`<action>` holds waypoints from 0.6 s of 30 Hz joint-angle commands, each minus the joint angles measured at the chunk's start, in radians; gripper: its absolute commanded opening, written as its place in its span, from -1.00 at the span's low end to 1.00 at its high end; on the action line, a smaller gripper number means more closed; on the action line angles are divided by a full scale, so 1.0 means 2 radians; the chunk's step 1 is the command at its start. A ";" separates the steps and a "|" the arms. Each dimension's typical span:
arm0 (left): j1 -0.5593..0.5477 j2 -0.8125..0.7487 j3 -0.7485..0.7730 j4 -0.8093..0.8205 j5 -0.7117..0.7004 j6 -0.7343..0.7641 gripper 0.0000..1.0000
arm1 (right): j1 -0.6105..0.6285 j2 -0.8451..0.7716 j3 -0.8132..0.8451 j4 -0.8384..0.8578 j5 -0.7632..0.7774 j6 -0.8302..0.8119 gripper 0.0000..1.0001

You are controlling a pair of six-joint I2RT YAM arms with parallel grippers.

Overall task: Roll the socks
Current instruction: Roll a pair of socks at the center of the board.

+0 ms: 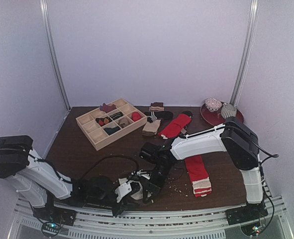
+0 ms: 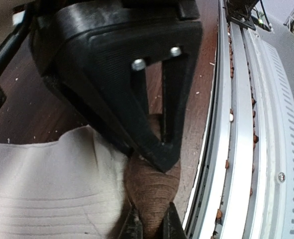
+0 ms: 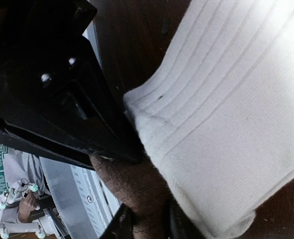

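- The left gripper (image 2: 152, 226), low at the table's near edge, pinches the brown band (image 2: 151, 191) of a cream ribbed fabric sock (image 2: 42, 184) between its two black fingertips.
- The right gripper (image 3: 147, 226), its arm stretched across from the other side, is clamped on the same brown band, with fabric bunched between its fingers. The two grippers meet nose to nose.
- The cream sock lies on the dark wooden table (image 1: 87, 149), just beside the aluminium rail (image 2: 246, 149), between the two arm bases.
- A red fabric sock with a white-striped end (image 1: 196, 169) lies flat to the right, well apart from both grippers, with its striped end toward the near edge.
- Farther back stand a light wooden compartment tray (image 1: 86, 132) holding small dark and red items, a plain red sock (image 1: 175, 125), and a red plate (image 1: 217, 120) bearing two rolled bundles.
- Pale crumbs dot the tabletop near the red sock.
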 commanded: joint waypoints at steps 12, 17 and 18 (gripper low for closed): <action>0.075 0.032 -0.074 -0.012 0.127 -0.203 -1.00 | 0.042 -0.282 -0.371 0.555 0.233 -0.159 0.40; 0.078 0.050 -0.072 -0.009 0.148 -0.207 -1.00 | 0.081 -0.239 -0.345 0.526 0.245 -0.219 0.39; 0.079 0.052 -0.072 -0.009 0.151 -0.204 -1.00 | 0.085 -0.230 -0.342 0.528 0.247 -0.226 0.38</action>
